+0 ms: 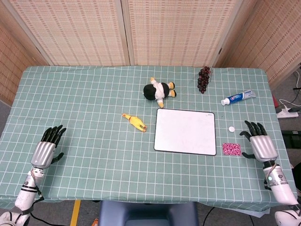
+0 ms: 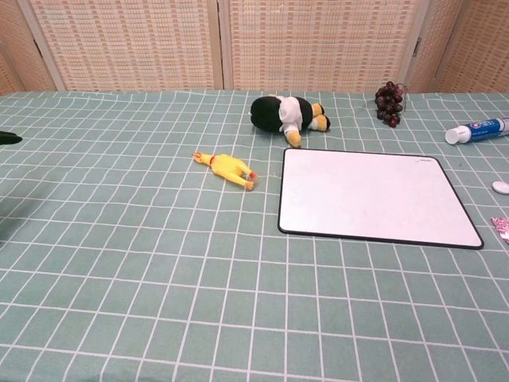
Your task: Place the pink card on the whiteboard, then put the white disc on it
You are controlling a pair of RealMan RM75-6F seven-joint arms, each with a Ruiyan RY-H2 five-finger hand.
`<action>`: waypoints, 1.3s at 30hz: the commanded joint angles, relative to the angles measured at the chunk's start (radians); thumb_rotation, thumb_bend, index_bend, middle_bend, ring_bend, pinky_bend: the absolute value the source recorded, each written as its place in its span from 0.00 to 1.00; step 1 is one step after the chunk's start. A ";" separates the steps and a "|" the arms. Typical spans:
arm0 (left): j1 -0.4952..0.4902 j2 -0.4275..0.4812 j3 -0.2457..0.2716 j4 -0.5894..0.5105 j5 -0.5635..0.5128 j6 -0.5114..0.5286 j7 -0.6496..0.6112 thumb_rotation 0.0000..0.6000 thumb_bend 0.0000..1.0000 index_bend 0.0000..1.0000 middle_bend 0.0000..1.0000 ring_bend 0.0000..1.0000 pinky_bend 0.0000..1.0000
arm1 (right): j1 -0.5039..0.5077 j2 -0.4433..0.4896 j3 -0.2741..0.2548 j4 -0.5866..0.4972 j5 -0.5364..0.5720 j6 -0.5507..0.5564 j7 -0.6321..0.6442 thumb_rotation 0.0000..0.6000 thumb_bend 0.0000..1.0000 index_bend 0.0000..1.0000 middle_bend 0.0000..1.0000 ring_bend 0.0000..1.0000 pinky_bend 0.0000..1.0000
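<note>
The whiteboard [image 1: 185, 131] [image 2: 374, 196] lies bare in the middle right of the table. The pink card [image 1: 231, 149] rests flat on the cloth just right of the board's near corner; only its edge [image 2: 502, 228] shows in the chest view. The small white disc [image 1: 232, 128] [image 2: 501, 187] lies beyond the card, right of the board. My right hand [image 1: 258, 141] hovers open just right of the card, fingers spread, holding nothing. My left hand [image 1: 47, 146] is open at the table's near left, far from these things.
A black and white plush toy [image 1: 160, 89] lies behind the board. A yellow rubber chicken [image 1: 134, 122] lies left of it. Dark grapes [image 1: 204, 78] and a toothpaste tube [image 1: 238, 98] sit at the back right. Wicker screens stand behind the table.
</note>
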 commanded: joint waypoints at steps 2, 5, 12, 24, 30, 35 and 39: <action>0.001 0.002 0.002 -0.002 0.001 -0.002 -0.001 1.00 0.19 0.00 0.00 0.00 0.00 | -0.004 0.055 0.004 -0.092 0.026 -0.025 -0.049 1.00 0.02 0.25 0.00 0.00 0.00; 0.000 0.002 0.002 -0.004 0.001 -0.003 0.001 1.00 0.19 0.00 0.00 0.00 0.00 | -0.002 0.061 0.008 -0.106 0.036 -0.036 -0.049 1.00 0.00 0.15 0.00 0.00 0.00; 0.000 0.000 0.001 -0.003 0.000 -0.004 0.003 1.00 0.19 0.00 0.00 0.00 0.00 | 0.003 0.050 -0.004 -0.091 0.039 -0.076 -0.030 0.65 0.00 0.13 0.00 0.00 0.00; 0.000 0.000 0.001 -0.003 0.000 -0.007 0.000 1.00 0.19 0.00 0.00 0.00 0.00 | 0.011 0.040 -0.014 -0.072 0.050 -0.118 -0.102 0.69 0.00 0.19 0.00 0.00 0.00; 0.000 0.000 0.000 -0.003 -0.002 -0.008 -0.002 1.00 0.19 0.00 0.00 0.00 0.00 | 0.026 0.058 -0.019 -0.105 0.062 -0.161 -0.178 0.86 0.03 0.19 0.00 0.00 0.00; 0.000 0.002 -0.001 -0.004 -0.004 -0.013 -0.004 1.00 0.19 0.00 0.00 0.00 0.00 | 0.037 0.071 -0.018 -0.141 0.079 -0.189 -0.224 1.00 0.08 0.18 0.00 0.00 0.00; -0.001 0.003 -0.001 -0.006 -0.004 -0.014 -0.007 1.00 0.19 0.00 0.00 0.00 0.00 | 0.039 0.069 -0.013 -0.151 0.090 -0.193 -0.242 1.00 0.10 0.18 0.00 0.00 0.00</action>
